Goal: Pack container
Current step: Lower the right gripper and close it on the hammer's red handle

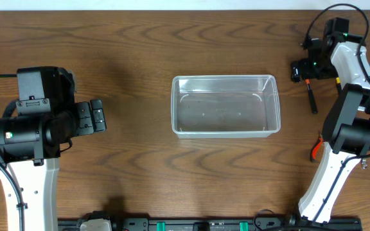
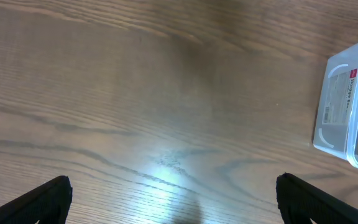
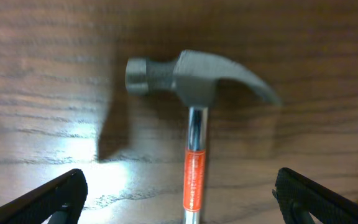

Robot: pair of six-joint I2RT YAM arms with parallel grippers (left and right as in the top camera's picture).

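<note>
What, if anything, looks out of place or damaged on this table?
Nothing stands out. The clear container sits upright and empty in the middle of the table, with no cracks or spills visible. The hammer lies flat on the wood, below the right tool, whose fingers are spread wide.

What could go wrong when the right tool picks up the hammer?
1. The open right tool is lined up over the thin shiny shaft of the hammer; the heavy head could make it tilt or slip in a grasp there.
2. The clear container looks light; a hammer dropped in might shove or crack it.
</note>
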